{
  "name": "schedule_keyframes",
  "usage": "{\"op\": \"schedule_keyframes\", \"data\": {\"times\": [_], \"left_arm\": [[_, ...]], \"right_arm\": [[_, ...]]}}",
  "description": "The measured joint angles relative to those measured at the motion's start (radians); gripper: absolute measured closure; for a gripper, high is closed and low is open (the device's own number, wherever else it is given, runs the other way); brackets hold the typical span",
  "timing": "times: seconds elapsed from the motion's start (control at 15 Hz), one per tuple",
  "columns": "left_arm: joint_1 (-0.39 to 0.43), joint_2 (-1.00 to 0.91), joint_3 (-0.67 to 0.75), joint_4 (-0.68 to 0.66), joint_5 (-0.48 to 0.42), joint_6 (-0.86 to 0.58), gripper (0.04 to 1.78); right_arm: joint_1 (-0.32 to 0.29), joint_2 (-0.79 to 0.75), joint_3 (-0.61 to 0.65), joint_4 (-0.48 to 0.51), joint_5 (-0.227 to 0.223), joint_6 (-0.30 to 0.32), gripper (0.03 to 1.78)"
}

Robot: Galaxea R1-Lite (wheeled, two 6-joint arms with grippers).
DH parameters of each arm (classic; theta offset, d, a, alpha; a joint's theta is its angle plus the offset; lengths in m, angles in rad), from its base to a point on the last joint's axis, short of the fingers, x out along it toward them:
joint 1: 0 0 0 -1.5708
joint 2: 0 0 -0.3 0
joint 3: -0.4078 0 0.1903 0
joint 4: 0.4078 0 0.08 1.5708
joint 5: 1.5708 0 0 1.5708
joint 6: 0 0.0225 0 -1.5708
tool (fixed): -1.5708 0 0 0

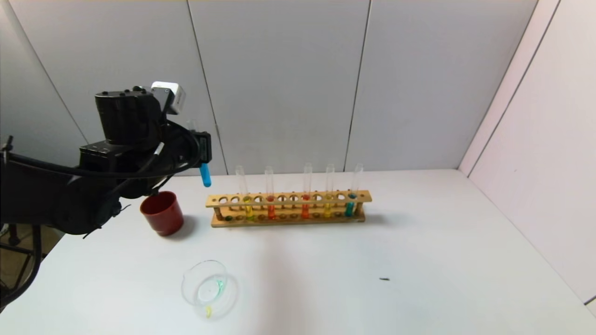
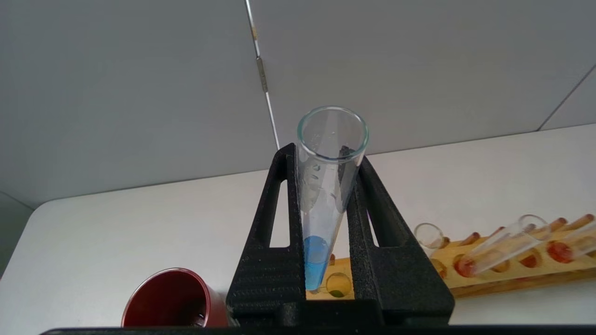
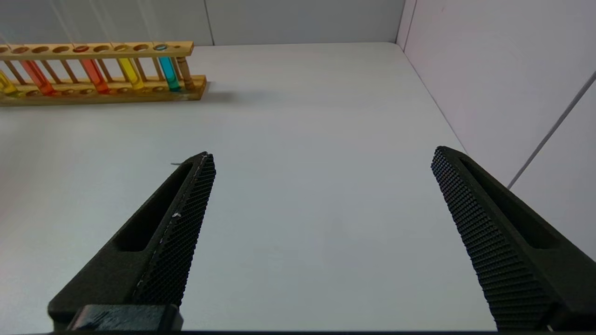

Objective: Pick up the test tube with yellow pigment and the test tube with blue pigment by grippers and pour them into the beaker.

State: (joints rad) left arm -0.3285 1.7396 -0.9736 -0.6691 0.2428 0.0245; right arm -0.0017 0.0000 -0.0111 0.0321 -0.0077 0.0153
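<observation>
My left gripper [image 1: 201, 148] is raised above the table's far left, shut on a test tube with blue pigment [image 1: 205, 176]. The tube hangs nearly upright with its blue bottom below the fingers. In the left wrist view the gripper [image 2: 326, 156] clamps the tube [image 2: 314, 260], whose open mouth points toward the camera. The beaker [image 1: 187, 284] stands near the table's front left, below and in front of the held tube, with faint green and yellow traces inside. A wooden rack [image 1: 288, 218] holds a yellow tube [image 1: 328, 209], a second yellow tube [image 1: 248, 211] and a teal-blue tube [image 1: 350, 207]. My right gripper [image 3: 321, 158] is open and empty over bare table.
A dark red cup [image 1: 163, 213] stands left of the rack, under my left arm. Orange and red tubes [image 1: 271, 210] also stand in the rack. A small dark speck [image 1: 384, 279] lies on the white table. Walls close the back and right.
</observation>
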Motion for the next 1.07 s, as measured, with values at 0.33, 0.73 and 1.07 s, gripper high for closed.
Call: {"op": "schedule_keyframes", "data": {"times": [0.33,0.73,1.07], "left_arm": [[-0.031,-0.148,0.029,0.125,0.033,0.000,1.51],[-0.041,-0.333,0.177,0.228,0.041,0.002,1.51],[-0.038,-0.441,0.345,0.232,0.059,0.049,1.51]], "right_arm": [[0.000,0.000,0.000,0.000,0.000,0.000,0.11],[0.000,0.000,0.000,0.000,0.000,0.000,0.11],[0.000,0.000,0.000,0.000,0.000,0.000,0.11]]}}
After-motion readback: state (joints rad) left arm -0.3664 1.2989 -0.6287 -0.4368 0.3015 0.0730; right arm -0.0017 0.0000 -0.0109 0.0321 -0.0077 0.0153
